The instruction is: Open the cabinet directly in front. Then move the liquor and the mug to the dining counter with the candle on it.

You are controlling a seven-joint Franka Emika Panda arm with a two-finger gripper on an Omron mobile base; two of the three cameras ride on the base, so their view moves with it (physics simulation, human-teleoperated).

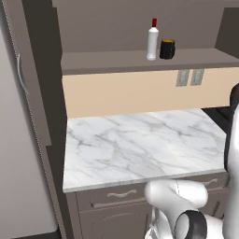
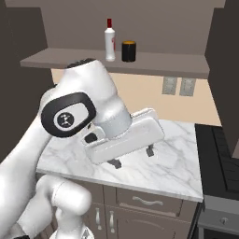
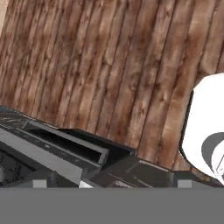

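Wall cabinet [image 1: 140, 28] standing open, its shelf exposed; liquor [image 1: 152, 40] upright on that shelf, white bottle with red cap, just beside the mug [image 1: 167, 49] on its right, the two close but whether touching cannot be told; same pair seen from the right base view, liquor [image 2: 109, 41] left of mug [image 2: 129, 51], both near the shelf's front edge; cabinet door [image 1: 21, 93] with wavy silver handle swung out at far left; marble worktop [image 1: 144, 144] below, beige backsplash [image 1: 121, 91] with two wall outlets [image 1: 189, 77] behind it; gripper [image 2: 132, 158] held over the floor in front of the worktop, fingers spread wide and holding nothing, well apart from the shelf; dark stove [image 2: 219, 158] at right; wooden floor [image 3: 113, 65] in hand view
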